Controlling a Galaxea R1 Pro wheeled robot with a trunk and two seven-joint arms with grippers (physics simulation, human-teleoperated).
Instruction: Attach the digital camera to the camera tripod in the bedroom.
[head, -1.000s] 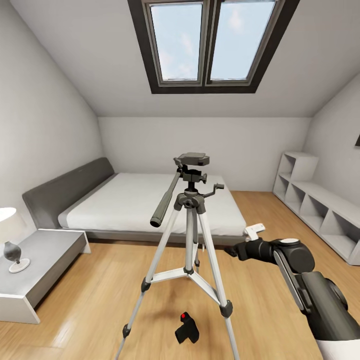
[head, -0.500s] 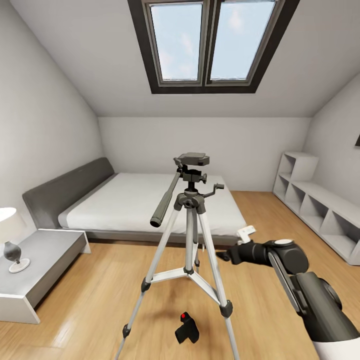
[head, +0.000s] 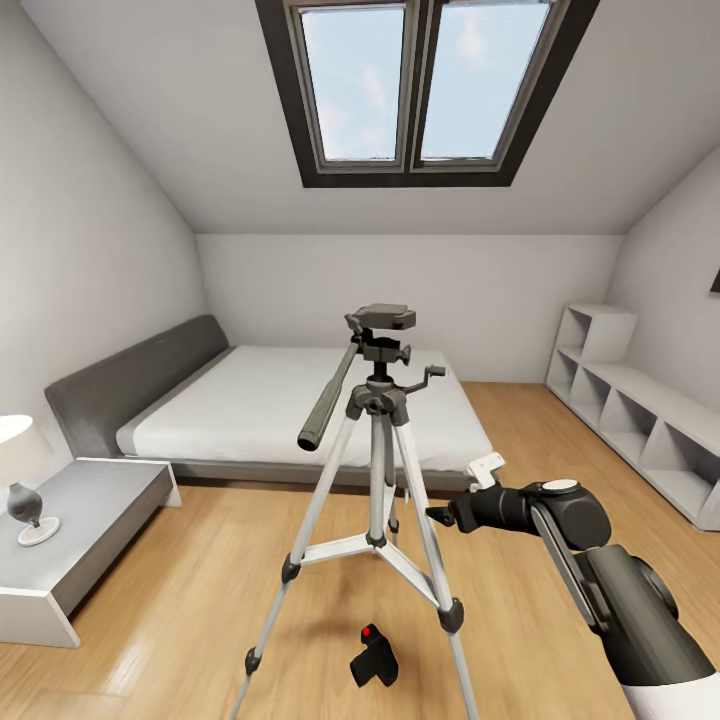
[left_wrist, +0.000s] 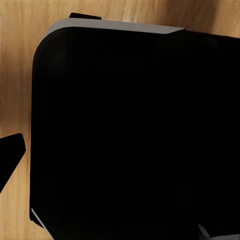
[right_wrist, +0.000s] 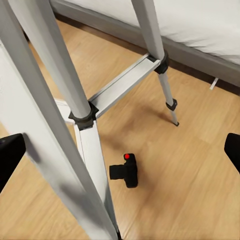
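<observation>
- The camera (head: 373, 656) lies on the floor (head: 180, 620) between the tripod (head: 378, 470) legs, red button up.
- The right pincer (head: 437, 517) hangs spread and empty beside a tripod leg, well above the camera; the camera lies down and ahead of it.
- The right arm looks nearer; whether the left pincer is spread, I cannot tell.

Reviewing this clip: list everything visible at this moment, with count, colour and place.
camera tripod: one, silver legs, dark grey head, standing on the wood floor before the bed.
digital camera: one, black, red button, on the floor between the tripod's legs.
bed: one, white, grey frame, behind the tripod.
nightstand: one, grey, left of the bed.
lamp: one, white shade, on the nightstand.
shelf unit: one, white, right wall.
skylight: one, dark frame, ceiling.
right gripper: black, open, beside a tripod leg.
</observation>
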